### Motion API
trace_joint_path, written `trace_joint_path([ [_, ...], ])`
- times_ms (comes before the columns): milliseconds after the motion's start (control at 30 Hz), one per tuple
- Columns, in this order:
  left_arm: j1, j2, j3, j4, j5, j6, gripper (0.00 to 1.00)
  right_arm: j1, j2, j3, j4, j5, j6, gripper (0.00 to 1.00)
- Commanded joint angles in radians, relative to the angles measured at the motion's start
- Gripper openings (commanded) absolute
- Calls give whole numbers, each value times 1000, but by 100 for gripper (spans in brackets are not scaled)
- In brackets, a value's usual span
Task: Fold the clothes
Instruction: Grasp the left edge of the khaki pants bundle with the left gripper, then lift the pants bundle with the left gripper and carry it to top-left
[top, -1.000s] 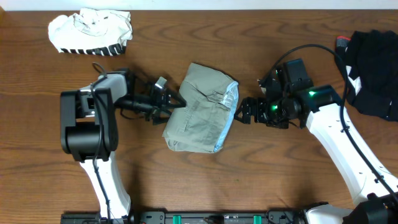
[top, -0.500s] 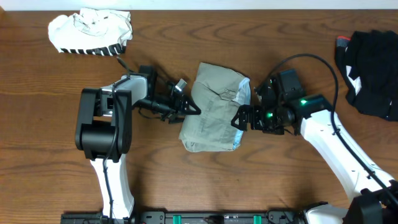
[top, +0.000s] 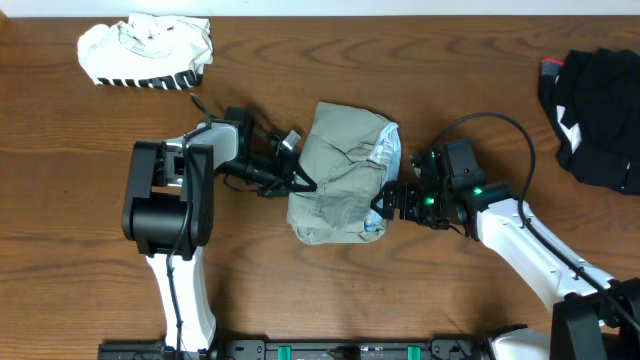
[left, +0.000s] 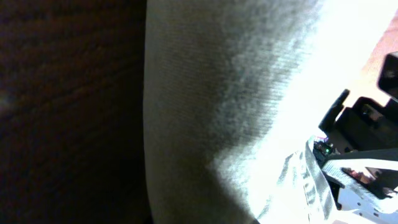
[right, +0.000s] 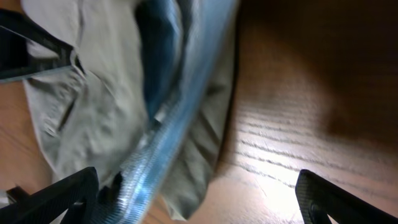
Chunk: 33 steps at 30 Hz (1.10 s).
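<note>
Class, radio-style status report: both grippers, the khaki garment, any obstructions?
Left gripper shut on light khaki-grey cotton garment, left edge. Right gripper open at its right edge. White black-striped garment, black garment lie apart.

The overhead camera looks straight down on the worktop (top: 60, 220) from well above, with the near edge at the bottom of its view. The left wrist camera faces right and sits so close to the khaki garment (top: 340, 185) that cloth fills most of its view. The right arm (left: 364, 134) shows at its right edge. The right wrist camera looks down and left past the right hand (right: 198, 180), close above the worktop. All three views share the garment.
</note>
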Motion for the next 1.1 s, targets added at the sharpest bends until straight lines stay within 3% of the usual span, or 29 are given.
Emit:
trace_joint_path([
  [0, -5, 31, -11, 33, -62, -2, 6, 13, -13, -13, 6, 4, 13, 99],
  [300, 1, 29, 97, 136, -87, -96, 6, 13, -13, -14, -3, 4, 9, 99],
  [600, 4, 29, 352, 180, -297, -156, 6, 13, -13, -14, -24, 42, 9, 99],
  [867, 31, 29, 425, 372, -453, -234, 6, 11, -13, -14, -45, 42, 9, 99],
  [1067, 90, 29, 425, 541, -475, -277, 6, -6, -13, -14, -69, 42, 10, 99],
])
